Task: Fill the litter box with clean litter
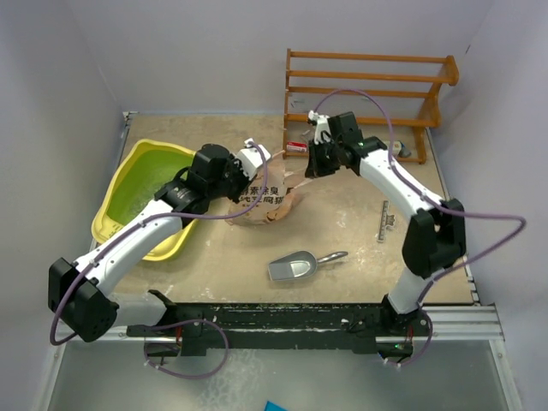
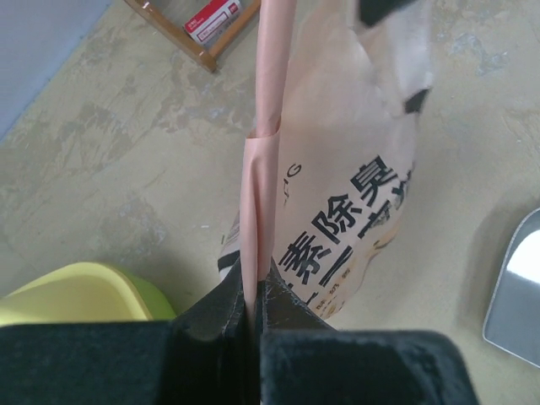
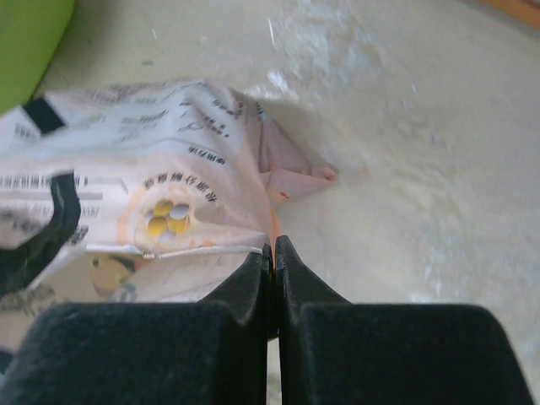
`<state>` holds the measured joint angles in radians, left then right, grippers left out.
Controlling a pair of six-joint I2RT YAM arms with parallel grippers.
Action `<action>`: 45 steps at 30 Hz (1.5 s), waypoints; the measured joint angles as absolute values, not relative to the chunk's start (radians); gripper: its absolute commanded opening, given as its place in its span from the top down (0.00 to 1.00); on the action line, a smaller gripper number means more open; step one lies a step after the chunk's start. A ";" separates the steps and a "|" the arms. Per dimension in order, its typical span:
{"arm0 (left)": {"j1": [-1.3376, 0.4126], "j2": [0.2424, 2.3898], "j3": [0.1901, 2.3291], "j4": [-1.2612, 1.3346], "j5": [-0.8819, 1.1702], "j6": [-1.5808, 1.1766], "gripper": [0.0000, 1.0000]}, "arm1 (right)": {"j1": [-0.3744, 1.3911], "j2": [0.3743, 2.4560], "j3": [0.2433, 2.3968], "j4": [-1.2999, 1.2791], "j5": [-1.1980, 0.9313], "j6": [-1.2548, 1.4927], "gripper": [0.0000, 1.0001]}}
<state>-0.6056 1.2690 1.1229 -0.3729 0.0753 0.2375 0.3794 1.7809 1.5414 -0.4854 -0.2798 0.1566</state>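
The yellow litter box [image 1: 137,205] sits at the left of the table, its inside green; I cannot tell loose litter from the tub's floor. The peach-pink litter bag [image 1: 265,199] hangs between my two grippers, just right of the box. My left gripper [image 1: 248,167] is shut on the bag's folded edge [image 2: 266,169]; the box rim [image 2: 76,291] shows at lower left. My right gripper [image 1: 312,163] is shut on the bag's other edge [image 3: 268,245], with the printed bag [image 3: 152,194] spreading left.
A silver metal scoop [image 1: 300,265] lies near the front middle, also showing in the left wrist view [image 2: 515,291]. A wooden rack [image 1: 368,94] stands at the back right with a small red box [image 1: 296,146] by it. A small grey strip [image 1: 385,221] lies at right.
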 measured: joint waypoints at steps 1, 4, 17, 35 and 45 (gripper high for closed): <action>-0.606 1.278 1.127 -0.369 0.072 0.247 1.00 | 0.380 1.736 1.498 -0.489 -0.264 0.160 1.00; -0.606 1.307 1.142 -0.343 0.070 0.270 1.00 | 0.379 1.600 1.401 -0.511 -0.216 0.172 1.00; -0.608 1.322 1.151 -0.309 0.168 0.339 0.91 | 0.375 1.331 1.238 -0.623 -0.205 0.195 1.00; -0.458 0.939 0.776 0.010 0.239 0.209 0.01 | 0.365 0.998 1.052 -0.561 -0.182 0.205 0.40; -0.344 0.930 0.546 0.374 0.419 0.013 0.01 | 0.365 0.825 0.786 -0.369 -0.308 0.183 0.43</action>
